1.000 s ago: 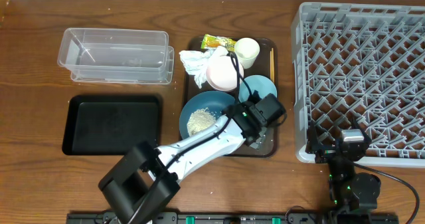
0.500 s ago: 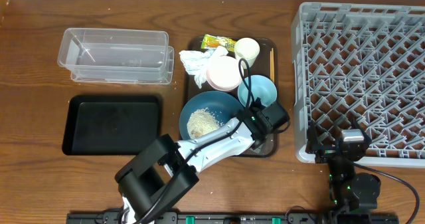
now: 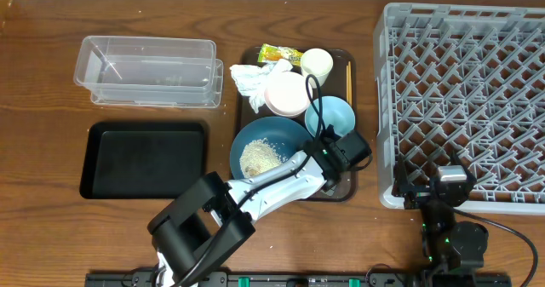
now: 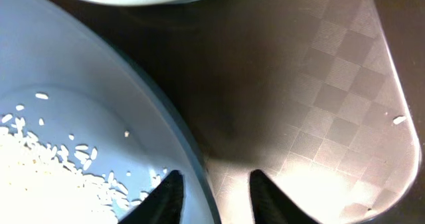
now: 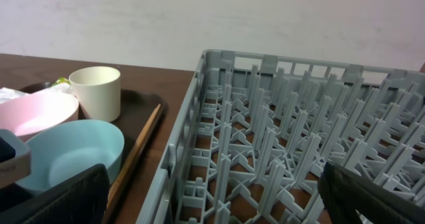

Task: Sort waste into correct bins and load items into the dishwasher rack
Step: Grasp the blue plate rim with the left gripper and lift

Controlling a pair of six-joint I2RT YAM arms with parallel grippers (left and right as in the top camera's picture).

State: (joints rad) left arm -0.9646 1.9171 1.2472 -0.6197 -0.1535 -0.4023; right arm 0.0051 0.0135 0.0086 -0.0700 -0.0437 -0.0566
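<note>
Left gripper [image 3: 328, 169] sits low over the brown tray [image 3: 338, 83], right at the edge of the dark-blue plate [image 3: 255, 135] with the rice [image 3: 258, 157] on it. Light-blue bowl [image 3: 334, 112], pink bowl [image 3: 285, 94], white cup [image 3: 317, 63], napkin [image 3: 251, 80] and wrapper [image 3: 279, 54] share that tray, grey rack [image 3: 464, 100] off to the right.

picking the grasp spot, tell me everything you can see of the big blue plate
The plate is round, dark blue and glossy, lying flat at the near left of the brown tray. White rice is heaped in its middle, with stray grains. The left gripper has open jaws astride its right rim.
</note>
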